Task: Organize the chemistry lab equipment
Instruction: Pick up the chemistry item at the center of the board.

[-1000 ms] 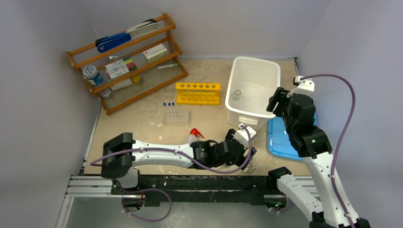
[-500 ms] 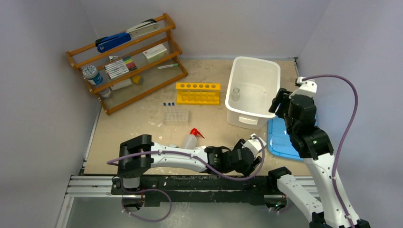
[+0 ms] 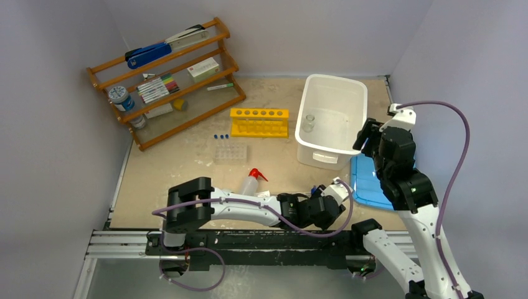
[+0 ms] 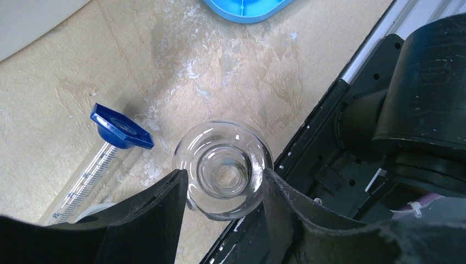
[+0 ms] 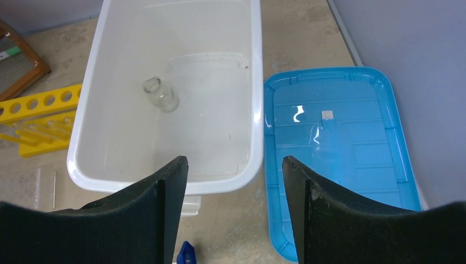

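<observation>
Being closed on by left gripper (image 4: 223, 177) at 6 o'clock: flask (image 4: 222, 159), likely for bin (image 5: 256, 82); right gripper (image 5: 233, 163) being held wide.

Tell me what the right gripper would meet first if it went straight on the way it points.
Probably the white plastic tub, at its rim next to the flat blue plastic lid: the open right gripper frames that rim. Depth is unclear, so it might instead land on the lid's edge.
</observation>
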